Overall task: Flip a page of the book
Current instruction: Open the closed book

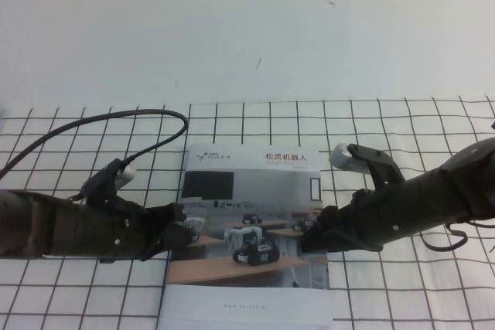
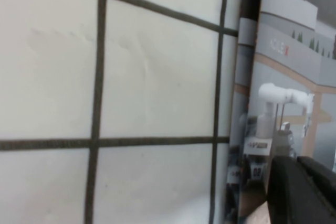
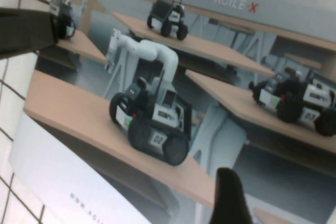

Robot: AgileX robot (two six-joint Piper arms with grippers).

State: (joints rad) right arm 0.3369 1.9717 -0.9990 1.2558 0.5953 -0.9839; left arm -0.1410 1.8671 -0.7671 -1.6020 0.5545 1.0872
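The book lies closed on the gridded table, its cover page facing up with the classroom robot photo and a Chinese title. My left gripper rests low at the book's left edge, its fingers together over the cover's rim, holding nothing. My right gripper sits low on the book's right edge, over the cover photo. The right wrist view shows the cover close below it. The inner pages are hidden.
A white cloth with a black grid covers the table. A black cable loops behind the left arm. A plain white surface lies beyond the grid. The book's near end runs to the view's bottom edge.
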